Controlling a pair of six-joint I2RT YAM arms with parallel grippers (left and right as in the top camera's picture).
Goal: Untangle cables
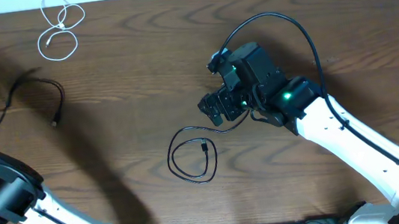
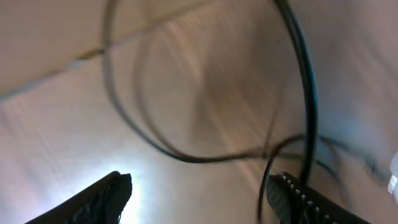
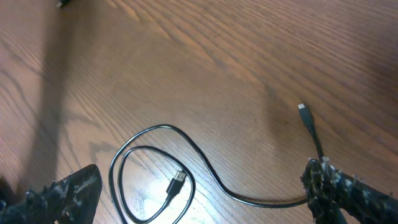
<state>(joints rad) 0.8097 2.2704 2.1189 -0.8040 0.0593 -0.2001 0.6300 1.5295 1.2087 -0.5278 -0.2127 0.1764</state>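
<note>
Cables are lying in three separate spots on the bench (image 1: pixel 127 75): one white and two black.

The white cable (image 1: pixel 60 26) is resting in loose loops near the far left corner, well apart from both arms. The coiled black cable (image 1: pixel 189 154) is sitting near the middle of the bench, towards the near edge. Its tail is running under the right gripper (image 1: pixel 214 109), which is hovering just beside the coil. The second black cable (image 1: pixel 39 92) is curving in from the left edge, with its plug end pointing towards the near edge.

The right wrist view is showing what the overhead cannot. The right gripper (image 3: pixel 200 176) is standing wide, fingers (image 3: pixel 348 193) far apart and clamping nothing. The coiled black cable (image 3: pixel 149 168) is lying below them, with a silver plug inside the ring. Its tail is sweeping across to the finger on the picture's right and passing well below it. The other plug is sticking up just past that finger.

The left wrist view is blurred. The left gripper (image 2: pixel 199 199) is also spread wide, with nothing between its fingers (image 2: pixel 99 199). A thin dark cable (image 2: pixel 186 158), apparently the second black cable, is looping over the wood beyond them. A thicker black cord (image 2: pixel 308 93) is dropping down beside one finger; I cannot tell whether it is touching. The overhead is showing only the left arm at the left edge, not the gripper opening.
</note>
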